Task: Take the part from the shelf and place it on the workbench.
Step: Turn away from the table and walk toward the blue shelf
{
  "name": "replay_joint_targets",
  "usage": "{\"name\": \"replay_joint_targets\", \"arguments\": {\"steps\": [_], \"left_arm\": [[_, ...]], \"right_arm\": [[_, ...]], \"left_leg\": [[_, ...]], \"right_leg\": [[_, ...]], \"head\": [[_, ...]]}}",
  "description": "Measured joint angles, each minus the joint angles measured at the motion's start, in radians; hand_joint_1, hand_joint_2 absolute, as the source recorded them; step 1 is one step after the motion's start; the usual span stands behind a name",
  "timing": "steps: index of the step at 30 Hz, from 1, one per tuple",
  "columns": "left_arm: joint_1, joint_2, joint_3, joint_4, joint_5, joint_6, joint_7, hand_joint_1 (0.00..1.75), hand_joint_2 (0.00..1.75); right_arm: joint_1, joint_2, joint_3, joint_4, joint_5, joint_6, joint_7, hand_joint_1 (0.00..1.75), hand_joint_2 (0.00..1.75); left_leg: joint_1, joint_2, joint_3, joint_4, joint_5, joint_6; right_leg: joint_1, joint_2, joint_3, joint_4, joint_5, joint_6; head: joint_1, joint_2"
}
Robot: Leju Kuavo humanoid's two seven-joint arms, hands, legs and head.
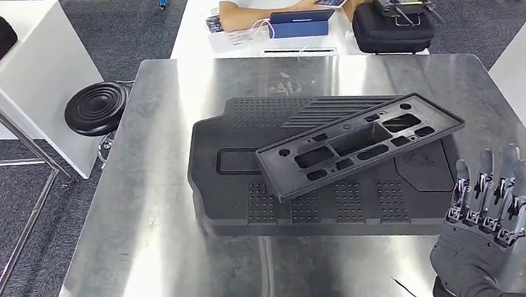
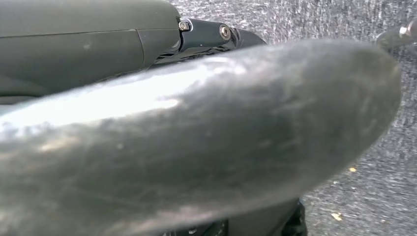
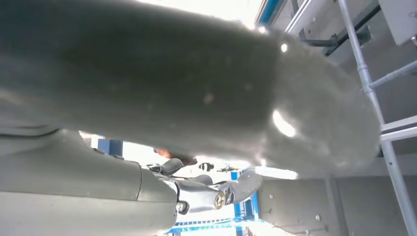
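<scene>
A: Where is the part now?

B: The slotted black plastic panel (image 1: pixel 359 141) lies on the large black moulded mat (image 1: pixel 249 186), which rests flat on the steel surface (image 1: pixel 158 224). The panel sits ahead of the right robot hand (image 1: pixel 489 203) and off to its left, apart from it, and one end looks propped a little higher than the other.

A: So the right robot hand has nothing in it?

B: Nothing. It is raised over the near right corner of the surface, fingers (image 1: pixel 483 182) straight and spread apart, palm of the hand toward the head camera. That pose reads as a hand clear of the load, so the placing looks done.

A: Why on the mat and not the bare steel?

B: Probably because the mat takes up the middle of the surface, the easiest spot to reach; the panel only had to be lowered onto it.

A: And the left robot hand?

B: Its thumb (image 2: pixel 196 142) fills the left wrist view, with grey carpet behind, so that arm seems to hang at the side. Whether its fingers are spread or curled cannot be told.

A: Anyone nearby?

B: A person sits at a white table (image 1: pixel 193 24) beyond the surface, holding a phone (image 1: pixel 331 0).
</scene>
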Motion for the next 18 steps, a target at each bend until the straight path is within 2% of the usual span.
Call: {"name": "replay_joint_targets", "arguments": {"steps": [1,2,3,4,5,7,8,10,11,12,13,16,17,18], "left_arm": [[0.000,0.000,0.000,0.000,0.000,0.000,0.000,0.00,0.00],[0.000,0.000,0.001,0.000,0.001,0.000,0.001,0.00,0.00],[0.000,0.000,0.003,0.000,0.001,0.000,0.002,0.00,0.00],[0.000,0.000,0.005,0.000,0.002,0.000,0.003,0.00,0.00],[0.000,0.000,0.006,0.000,0.002,0.000,0.003,0.00,0.00],[-0.001,-0.002,0.007,0.000,0.002,0.000,0.003,0.00,0.00],[-0.001,-0.003,0.008,0.000,0.003,0.000,0.003,0.00,0.00],[-0.001,-0.003,0.012,-0.001,0.003,0.000,0.002,0.00,0.00],[-0.001,-0.002,0.014,-0.001,0.003,0.000,0.002,0.00,0.00],[-0.001,-0.002,0.016,-0.001,0.005,0.000,0.002,0.00,0.00],[-0.001,-0.001,0.018,-0.002,0.008,0.001,0.002,0.00,0.00],[-0.001,-0.001,0.024,-0.003,0.015,0.003,0.002,0.00,0.00],[-0.001,-0.001,0.024,-0.003,0.016,0.004,0.001,0.00,0.00],[-0.001,0.000,0.024,-0.004,0.016,0.005,0.001,0.00,0.00]], "right_arm": [[0.000,0.000,-0.002,0.001,0.000,0.001,0.001,0.00,0.00],[0.000,0.000,-0.005,0.003,0.000,0.002,0.003,0.00,0.00],[0.000,0.000,-0.008,0.004,-0.001,0.003,0.006,0.00,0.00],[0.000,0.001,-0.011,0.006,-0.003,0.004,0.010,0.00,0.00],[0.000,0.001,-0.013,0.007,-0.005,0.006,0.014,0.00,0.00],[-0.001,0.003,-0.016,0.008,-0.009,0.009,0.018,0.00,0.00],[-0.001,0.003,-0.018,0.009,-0.010,0.010,0.019,0.00,0.00],[0.000,0.006,-0.021,0.010,-0.012,0.012,0.022,0.00,0.00],[0.000,0.007,-0.023,0.011,-0.014,0.013,0.024,0.00,0.00],[0.000,0.009,-0.026,0.012,-0.016,0.013,0.028,0.00,0.00],[0.000,0.012,-0.030,0.014,-0.019,0.014,0.032,0.00,0.00],[0.000,0.018,-0.040,0.021,-0.024,0.014,0.041,0.00,0.00],[0.000,0.020,-0.042,0.024,-0.025,0.015,0.043,0.00,0.00],[0.000,0.021,-0.045,0.027,-0.024,0.016,0.044,0.00,0.00]], "left_leg": [[-0.003,0.001,-0.005,0.000,0.003,0.003],[-0.005,0.002,-0.009,0.000,0.005,0.005],[-0.008,0.003,-0.011,0.000,0.008,0.006],[-0.010,0.002,-0.012,0.000,0.010,0.006],[-0.012,0.002,-0.012,0.000,0.011,0.005],[-0.017,0.001,-0.012,0.002,0.014,0.001],[-0.018,0.002,-0.013,0.002,0.016,-0.003],[-0.019,0.002,-0.015,0.002,0.021,-0.013],[-0.018,0.002,-0.017,0.004,0.020,-0.019],[-0.017,0.002,-0.021,0.016,0.007,-0.024],[-0.016,0.002,-0.031,0.044,-0.019,-0.030],[-0.006,0.002,-0.097,0.219,-0.134,-0.046],[-0.002,0.002,-0.111,0.263,-0.153,-0.050],[0.002,0.002,-0.107,0.272,-0.151,-0.054]], "right_leg": [[0.000,0.000,-0.028,0.066,-0.026,-0.001],[0.001,0.000,-0.040,0.104,-0.039,0.001],[0.002,0.000,-0.030,0.099,-0.036,0.005],[0.004,0.000,0.001,0.052,-0.020,0.010],[0.007,-0.001,0.049,-0.025,0.003,0.013],[0.016,-0.003,0.129,-0.161,0.041,0.006],[0.020,-0.004,0.148,-0.193,0.050,0.001],[0.022,-0.005,0.152,-0.203,0.060,-0.008],[0.016,-0.005,0.150,-0.205,0.065,-0.012],[0.011,-0.007,0.149,-0.208,0.070,-0.017],[0.005,-0.008,0.146,-0.211,0.075,-0.022],[0.002,-0.011,0.129,-0.211,0.087,-0.029],[0.002,-0.012,0.122,-0.209,0.092,-0.028],[0.000,-0.012,0.114,-0.207,0.096,-0.025]], "head": [[0.000,0.000],[0.000,0.000],[0.000,0.000],[0.000,0.000],[0.000,0.000],[-0.001,0.000],[-0.001,0.000],[-0.001,0.000],[-0.002,0.000],[-0.003,0.000],[-0.003,0.000],[-0.004,0.000],[-0.004,0.000],[-0.004,0.000]]}}
